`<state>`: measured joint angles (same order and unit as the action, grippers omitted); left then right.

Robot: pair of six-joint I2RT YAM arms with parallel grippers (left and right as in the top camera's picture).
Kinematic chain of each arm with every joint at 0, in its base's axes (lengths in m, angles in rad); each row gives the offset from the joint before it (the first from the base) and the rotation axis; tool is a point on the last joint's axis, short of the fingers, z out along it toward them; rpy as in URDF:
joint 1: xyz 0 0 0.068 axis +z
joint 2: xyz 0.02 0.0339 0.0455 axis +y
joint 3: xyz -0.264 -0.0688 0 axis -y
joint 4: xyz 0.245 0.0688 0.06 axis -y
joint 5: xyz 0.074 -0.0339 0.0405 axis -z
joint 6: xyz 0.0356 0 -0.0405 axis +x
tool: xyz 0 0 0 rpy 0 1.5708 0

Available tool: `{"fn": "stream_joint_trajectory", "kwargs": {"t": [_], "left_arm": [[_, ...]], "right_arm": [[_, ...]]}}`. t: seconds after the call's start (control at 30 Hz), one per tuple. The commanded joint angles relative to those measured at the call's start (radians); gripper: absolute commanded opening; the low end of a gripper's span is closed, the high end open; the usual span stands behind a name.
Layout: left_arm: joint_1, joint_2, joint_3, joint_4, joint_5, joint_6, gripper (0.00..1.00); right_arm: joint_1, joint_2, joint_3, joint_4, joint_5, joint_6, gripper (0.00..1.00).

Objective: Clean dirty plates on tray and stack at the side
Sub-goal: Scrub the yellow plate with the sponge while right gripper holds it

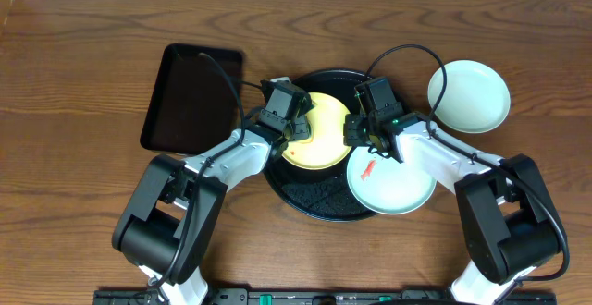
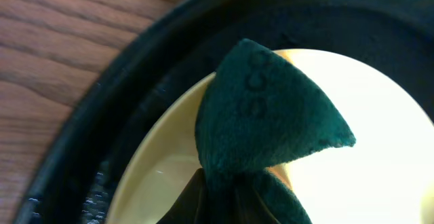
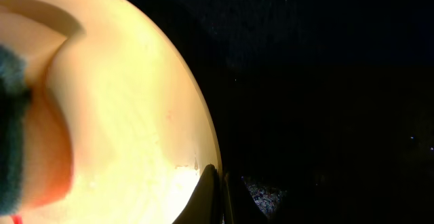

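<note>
A pale yellow plate lies in the round black tray. My left gripper is shut on a dark green cloth that rests on the yellow plate's left part. At that plate's right rim, my right gripper is shut on the edge. A light blue-green plate with a red smear sits on the tray's right side. Another pale plate lies on the table to the right.
A rectangular black tray stands on the wooden table left of the round one. The right arm's cable arches by the round tray's far side, the left arm's over the rectangular tray.
</note>
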<state>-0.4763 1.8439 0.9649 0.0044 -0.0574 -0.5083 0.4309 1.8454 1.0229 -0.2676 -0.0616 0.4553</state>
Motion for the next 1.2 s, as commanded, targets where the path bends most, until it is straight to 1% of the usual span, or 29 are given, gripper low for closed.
{"fn": "stream_joint_trajectory", "kwargs": {"t": [0.0, 0.17, 0.5, 0.6, 0.67, 0.8, 0.9, 0.97, 1.03, 1.07, 1.1, 1.17], "left_arm": [[0.048, 0.035, -0.016, -0.033, -0.278, 0.114, 0.08], [0.048, -0.013, -0.016, -0.033, -0.355, 0.116, 0.08], [0.047, -0.248, -0.016, -0.034, -0.341, 0.111, 0.08], [0.048, -0.294, -0.016, -0.034, -0.229, 0.103, 0.08], [0.048, -0.303, -0.016, -0.033, -0.097, 0.092, 0.08], [0.045, -0.283, -0.017, -0.034, 0.151, -0.016, 0.07], [0.038, -0.257, -0.017, -0.034, 0.274, -0.04, 0.08], [0.028, -0.236, -0.019, -0.034, 0.306, -0.044, 0.08], [0.013, -0.203, -0.019, -0.037, 0.304, -0.058, 0.08], [0.008, -0.182, -0.019, -0.037, 0.304, -0.085, 0.08], [0.002, -0.144, -0.019, -0.037, 0.304, -0.141, 0.08], [-0.002, -0.094, -0.019, -0.037, 0.304, -0.197, 0.08]], "right_arm": [[0.002, 0.006, -0.002, -0.017, 0.065, -0.015, 0.01], [0.002, 0.006, -0.002, -0.017, 0.065, -0.016, 0.01], [0.002, 0.006, -0.002, -0.017, 0.065, -0.016, 0.01], [0.002, 0.006, -0.002, -0.016, 0.065, -0.016, 0.01], [0.002, 0.006, -0.002, -0.015, 0.065, -0.015, 0.01], [0.002, 0.006, -0.002, -0.012, 0.065, -0.015, 0.01], [0.002, 0.006, -0.002, -0.012, 0.065, -0.015, 0.01], [0.002, 0.006, -0.002, -0.013, 0.065, -0.015, 0.01], [0.002, 0.006, -0.002, -0.013, 0.065, -0.015, 0.01], [0.002, 0.006, -0.002, -0.013, 0.065, -0.015, 0.01], [0.002, 0.006, -0.002, -0.012, 0.065, -0.015, 0.01], [0.002, 0.006, -0.002, -0.013, 0.064, -0.015, 0.01]]}}
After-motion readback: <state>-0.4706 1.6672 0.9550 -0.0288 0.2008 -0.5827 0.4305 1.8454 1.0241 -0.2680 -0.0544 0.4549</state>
